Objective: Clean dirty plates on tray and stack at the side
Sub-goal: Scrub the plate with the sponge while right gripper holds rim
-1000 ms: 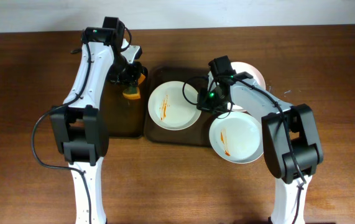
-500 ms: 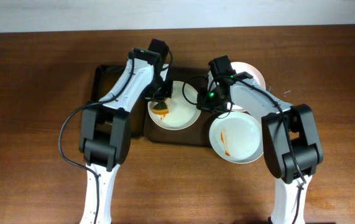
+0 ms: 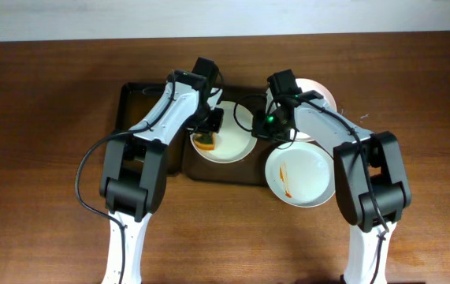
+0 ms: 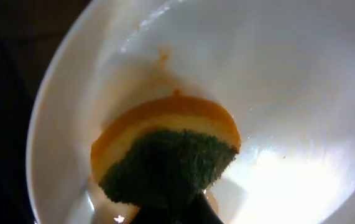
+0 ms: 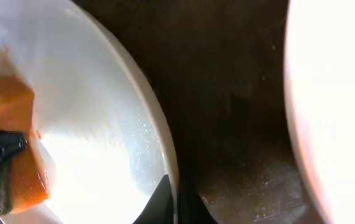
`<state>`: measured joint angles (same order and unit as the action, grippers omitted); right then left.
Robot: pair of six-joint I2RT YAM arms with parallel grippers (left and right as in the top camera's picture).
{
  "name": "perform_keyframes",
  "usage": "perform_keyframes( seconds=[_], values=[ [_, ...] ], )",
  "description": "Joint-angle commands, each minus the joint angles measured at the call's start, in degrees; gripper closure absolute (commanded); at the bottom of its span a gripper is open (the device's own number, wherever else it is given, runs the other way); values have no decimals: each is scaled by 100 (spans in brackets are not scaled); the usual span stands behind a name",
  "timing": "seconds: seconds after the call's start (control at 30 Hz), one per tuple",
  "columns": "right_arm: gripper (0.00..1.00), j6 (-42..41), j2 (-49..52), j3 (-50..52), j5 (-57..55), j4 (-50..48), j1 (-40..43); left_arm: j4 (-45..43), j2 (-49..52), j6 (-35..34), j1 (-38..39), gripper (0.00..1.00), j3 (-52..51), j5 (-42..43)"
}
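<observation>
A white plate (image 3: 228, 140) lies on the dark tray (image 3: 142, 102). My left gripper (image 3: 206, 134) is shut on an orange and green sponge (image 3: 203, 142) and presses it on the plate's left part; in the left wrist view the sponge (image 4: 165, 155) sits on the plate (image 4: 289, 93) amid an orange smear. My right gripper (image 3: 270, 130) is shut on the plate's right rim (image 5: 168, 162); the right wrist view shows the sponge (image 5: 9, 143) too. A second white plate (image 3: 299, 173) with orange streaks lies at the tray's right edge. A third plate (image 3: 319, 93) lies behind my right arm.
The tray's left half (image 3: 154, 150) holds nothing but the left arm above it. Brown tabletop (image 3: 43, 158) surrounds the tray. The third plate also fills the right edge of the right wrist view (image 5: 332, 93).
My left gripper carried the sponge from the tray's left side onto the plate and now presses it there, a little further right. The right gripper has kept its hold on the rim.
</observation>
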<state>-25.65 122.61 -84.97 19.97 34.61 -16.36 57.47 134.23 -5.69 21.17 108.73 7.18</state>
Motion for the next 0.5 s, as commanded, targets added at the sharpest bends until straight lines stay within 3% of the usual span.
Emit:
perform_keyframes(
  seconds=[0.0, 0.13, 0.23, 0.33, 0.37, 0.43, 0.47],
  values=[
    [96, -37, 68, -11, 149, -105, -50, -555, 55, -863, 59, 100, -114, -879],
    [96, -79, 68, -9, 144, -107, -50, -199, 55, -2229, 59, 100, -114, -977],
    [96, -79, 68, -4, 146, -105, -50, 138, 50, -2273, 59, 100, -111, -846],
    [96, -79, 68, -2, 142, -105, -50, 118, -13, -1530, 59, 100, 13, -380],
    [96, -79, 68, 2, 122, -107, -50, 103, -13, -682, 59, 100, 125, 562],
    [96, -79, 68, 2, 118, -109, -50, 20, -13, -555, 59, 100, 127, 1126],
    [96, -79, 68, 2, 98, -109, -50, -22, -11, -702, 81, 100, 125, 1008]
  ],
)
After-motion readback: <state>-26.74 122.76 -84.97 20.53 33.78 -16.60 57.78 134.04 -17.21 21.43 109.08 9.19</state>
